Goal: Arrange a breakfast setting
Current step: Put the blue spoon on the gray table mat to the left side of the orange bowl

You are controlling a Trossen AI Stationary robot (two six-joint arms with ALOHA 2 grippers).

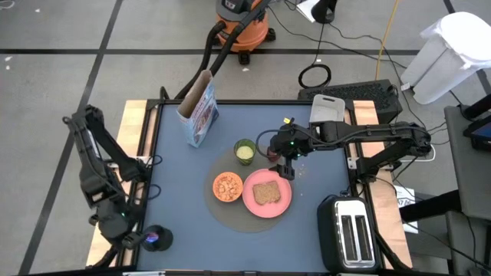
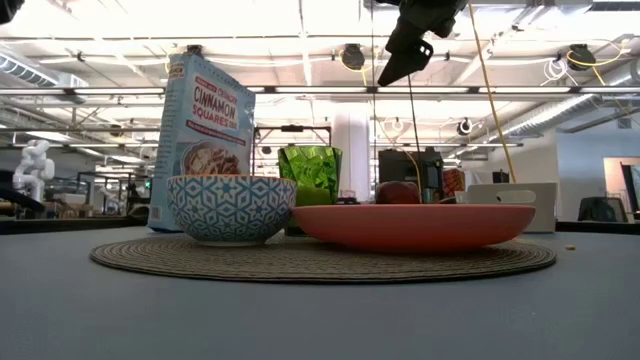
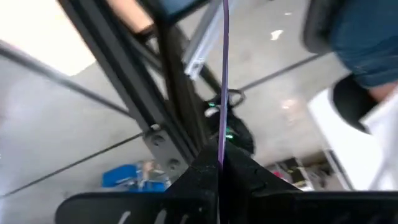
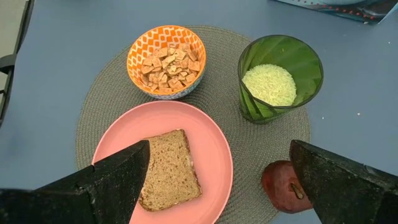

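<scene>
The table (image 1: 176, 192) is big and dark blue. On it lies one round woven mat (image 4: 261, 149), and most of the breakfast things sit on the mat.

One blue cereal box (image 1: 198, 109) stands upright behind the mat, near the far edge of the table. One pink plate (image 4: 214, 155) lies on the mat with one brown toast slice (image 4: 168, 168) on it. One small orange bowl (image 4: 165, 59) sits just beside the plate, full of cereal squares. One green cup (image 4: 280, 78) stands on the mat too, with something pale inside. One dark-red fruit (image 4: 285, 186) rests at the mat's edge, just beside the plate.

The right pincer (image 1: 285, 167) hangs above the fruit and the plate. Its two fingers are spread wide and hold nothing.

The left pincer (image 1: 157, 239) is moving at the near left corner of the table. It is clenched on a thin purple thing (image 3: 222, 81), which I think is the spoon.

I think the fruit has just been put down. The spoon is not yet on the mat. The next move is likely to bring it over and lay it gently beside the plate, without bumping the bowl.
</scene>
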